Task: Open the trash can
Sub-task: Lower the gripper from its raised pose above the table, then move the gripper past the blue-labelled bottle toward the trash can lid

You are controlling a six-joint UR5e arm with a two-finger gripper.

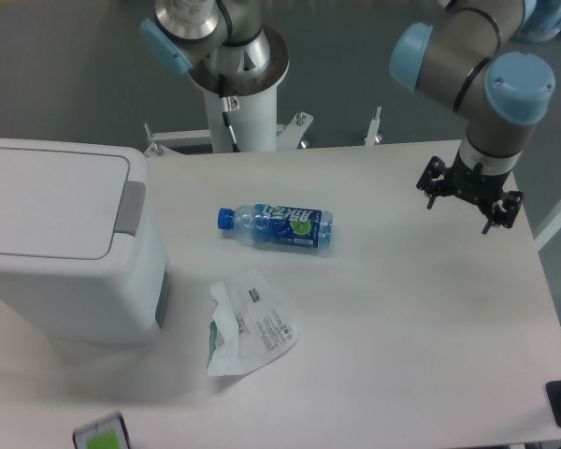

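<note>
The trash can (65, 243) is a large boxy white bin at the table's left edge. Its flat white lid (51, 201) is down, and the grey push tab (129, 208) sits on its right side. My gripper (467, 198) hangs over the table's far right, well away from the bin. Its black fingers (434, 192) point down and stand apart, with nothing between them.
A blue plastic bottle (276, 226) lies on its side mid-table. A crumpled white wrapper (248, 323) lies in front of it, near the bin. A phone with a green screen (101, 434) sits at the front edge. The arm's base column (238, 103) stands behind the table.
</note>
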